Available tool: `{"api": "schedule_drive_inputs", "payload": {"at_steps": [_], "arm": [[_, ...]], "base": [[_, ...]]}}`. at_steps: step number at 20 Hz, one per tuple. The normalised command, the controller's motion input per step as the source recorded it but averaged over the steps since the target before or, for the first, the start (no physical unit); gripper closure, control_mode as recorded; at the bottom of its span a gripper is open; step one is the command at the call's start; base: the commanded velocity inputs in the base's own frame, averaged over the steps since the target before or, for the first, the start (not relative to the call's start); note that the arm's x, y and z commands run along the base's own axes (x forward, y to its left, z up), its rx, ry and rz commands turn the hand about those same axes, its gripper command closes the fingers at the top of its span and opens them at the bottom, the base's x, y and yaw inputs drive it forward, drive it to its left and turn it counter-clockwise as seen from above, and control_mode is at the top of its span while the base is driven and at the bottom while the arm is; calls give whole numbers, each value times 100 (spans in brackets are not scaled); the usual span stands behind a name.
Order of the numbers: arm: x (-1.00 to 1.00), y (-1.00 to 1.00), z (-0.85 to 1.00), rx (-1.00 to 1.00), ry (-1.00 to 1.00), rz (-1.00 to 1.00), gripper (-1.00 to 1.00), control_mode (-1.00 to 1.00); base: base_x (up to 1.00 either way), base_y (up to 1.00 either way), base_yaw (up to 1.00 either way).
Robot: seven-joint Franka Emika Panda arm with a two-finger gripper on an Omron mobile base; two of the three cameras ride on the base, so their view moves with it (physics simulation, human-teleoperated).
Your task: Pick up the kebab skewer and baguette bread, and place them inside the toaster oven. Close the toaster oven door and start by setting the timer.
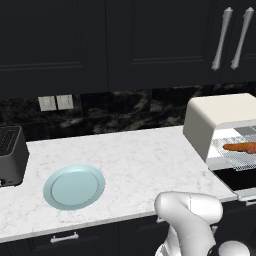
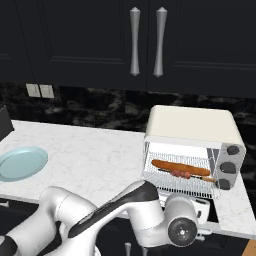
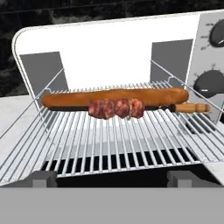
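Both foods already lie on the wire rack (image 3: 113, 140) inside the toaster oven (image 2: 192, 125). The baguette bread (image 3: 114, 97) stretches across the middle of the hand view, and the kebab skewer (image 3: 116, 108) lies just in front of it, apparently touching it, with its wooden handle poking toward the right of the frame. So the loading looks done, and the step in hand is most likely closing the toaster oven door (image 1: 240, 180), which hangs folded down at the lower right of the left base view.

The gripper (image 3: 111, 178) sits low before the rack, its two dark tips standing wide apart at the bottom of the hand view with nothing between them, so it is released and empty.

The next move probably calls for dropping below the lowered door's front edge, catching its handle and swinging it up. After that comes the timer, one of the dark knobs (image 2: 233, 149) on the panel at the right of the oven front.

Room is tight at the counter edge (image 2: 100, 197) beneath the door. The marble counter is open to the left, where a pale blue plate (image 1: 74, 186) and a black toaster (image 1: 11, 156) stand well apart from the oven.
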Motion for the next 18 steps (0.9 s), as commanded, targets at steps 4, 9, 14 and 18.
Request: {"api": "schedule_drive_inputs", "payload": {"at_steps": [4, 9, 14, 18], "arm": [[-2, -13, -24, 0, -16, 17, -100, -100], [0, -1, -11, 0, -10, 18, -100, -100], [0, 0, 1, 0, 0, 1, -100, -100], [0, 0, 3, 0, 0, 0, -100, -100]], "base": [[0, 0, 0], [0, 0, 0], [0, 0, 0], [0, 0, 0]]}}
